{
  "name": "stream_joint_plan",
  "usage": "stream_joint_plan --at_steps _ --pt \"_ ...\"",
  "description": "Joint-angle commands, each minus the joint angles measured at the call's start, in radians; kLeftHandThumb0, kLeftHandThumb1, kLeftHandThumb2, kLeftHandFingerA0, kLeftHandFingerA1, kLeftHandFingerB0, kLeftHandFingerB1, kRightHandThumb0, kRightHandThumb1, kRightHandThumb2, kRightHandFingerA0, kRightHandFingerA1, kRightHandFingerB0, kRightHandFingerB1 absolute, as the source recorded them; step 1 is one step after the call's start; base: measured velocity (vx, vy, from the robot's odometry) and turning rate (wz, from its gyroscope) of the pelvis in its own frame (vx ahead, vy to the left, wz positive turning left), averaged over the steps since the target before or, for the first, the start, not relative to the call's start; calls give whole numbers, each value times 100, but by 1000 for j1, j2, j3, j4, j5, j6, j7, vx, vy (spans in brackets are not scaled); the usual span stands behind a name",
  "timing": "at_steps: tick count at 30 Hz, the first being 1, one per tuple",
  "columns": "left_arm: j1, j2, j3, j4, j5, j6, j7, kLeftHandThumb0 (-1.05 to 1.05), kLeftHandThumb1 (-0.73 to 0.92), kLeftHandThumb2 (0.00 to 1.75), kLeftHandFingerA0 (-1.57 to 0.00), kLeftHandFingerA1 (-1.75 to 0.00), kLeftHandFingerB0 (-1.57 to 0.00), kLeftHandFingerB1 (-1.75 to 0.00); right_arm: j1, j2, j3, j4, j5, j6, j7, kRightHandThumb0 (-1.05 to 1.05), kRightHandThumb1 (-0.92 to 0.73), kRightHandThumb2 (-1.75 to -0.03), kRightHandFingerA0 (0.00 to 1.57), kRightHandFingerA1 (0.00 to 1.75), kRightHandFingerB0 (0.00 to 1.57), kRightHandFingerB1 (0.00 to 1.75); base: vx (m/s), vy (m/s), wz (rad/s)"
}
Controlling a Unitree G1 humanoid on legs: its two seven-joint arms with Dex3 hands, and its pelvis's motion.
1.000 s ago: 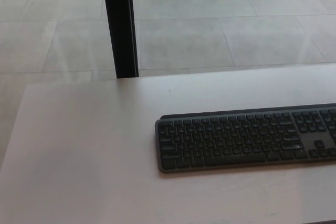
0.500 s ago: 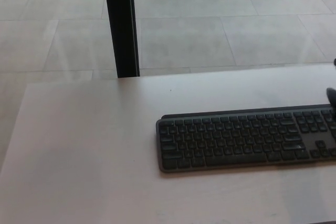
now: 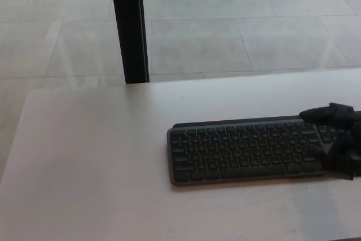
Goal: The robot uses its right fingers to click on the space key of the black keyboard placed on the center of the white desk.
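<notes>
Right hand (image 3: 337,139) now over flat black keyboard's (image 3: 242,150) right end, fingers apart, smooth white desk (image 3: 90,162).

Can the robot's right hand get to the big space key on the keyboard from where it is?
Probably yes. The right hand is over the right end of the black keyboard, and nothing lies on the keys between it and the space key in the front row.

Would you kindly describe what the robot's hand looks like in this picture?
Only the right hand shows, at the picture's right edge. It is matte black all over, blocky and angular, with thick, stubby fingers. No cables, markings or sleeve can be made out; the picture is too soft for finer detail. The left hand is not in view.
</notes>
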Motion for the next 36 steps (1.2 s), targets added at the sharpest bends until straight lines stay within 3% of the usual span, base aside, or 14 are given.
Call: stream_joint_plan --at_steps 1,7,9,14,15,21,26,36 --pt "-1 34 -8 4 -16 -23 15 -42 54 56 -80 -82 -75 -60 -33 -137 199 71 -411 -196 -10 -29 -59 -60 89 151 71 45 0 0 0" --pt "-7 41 -12 9 -13 -11 20 -42 54 56 -79 -79 -75 -58 -94 -185 334 125 -606 -270 -115 -27 -53 -65 87 159 73 49 0 0 0" --pt "-6 37 -1 6 -25 -22 12 -42 53 56 -79 -82 -76 -61 -120 -192 381 124 -654 -254 -96 -31 -55 -66 84 163 71 48 0 0 0" --pt "-7 39 -9 7 -17 -15 18 -42 55 56 -77 -78 -76 -59 -145 -193 416 124 -667 -249 -88 -32 -55 -69 85 162 71 49 0 0 0" --pt "-8 38 -1 5 -26 -15 15 -40 55 56 -80 -85 -77 -61 -156 -186 426 128 -670 -244 -87 -31 -55 -70 85 163 71 49 0 0 0" --pt "-2 41 -8 9 -18 -20 15 -42 55 56 -79 -88 -77 -61 -190 -170 451 154 -683 -225 -114 -29 -54 -67 85 164 73 48 0 0 0" --pt "-2 38 -11 9 -16 -17 26 -42 54 56 -80 -80 -76 -59 -218 -162 472 176 -696 -212 -117 -28 -55 -69 83 165 71 48 0 0 0" --pt "-1 37 -5 8 -25 -20 15 -42 55 56 -80 -81 -75 -59 -268 -109 503 261 -703 -172 -114 -25 -53 -65 87 162 71 49 0 0 0"
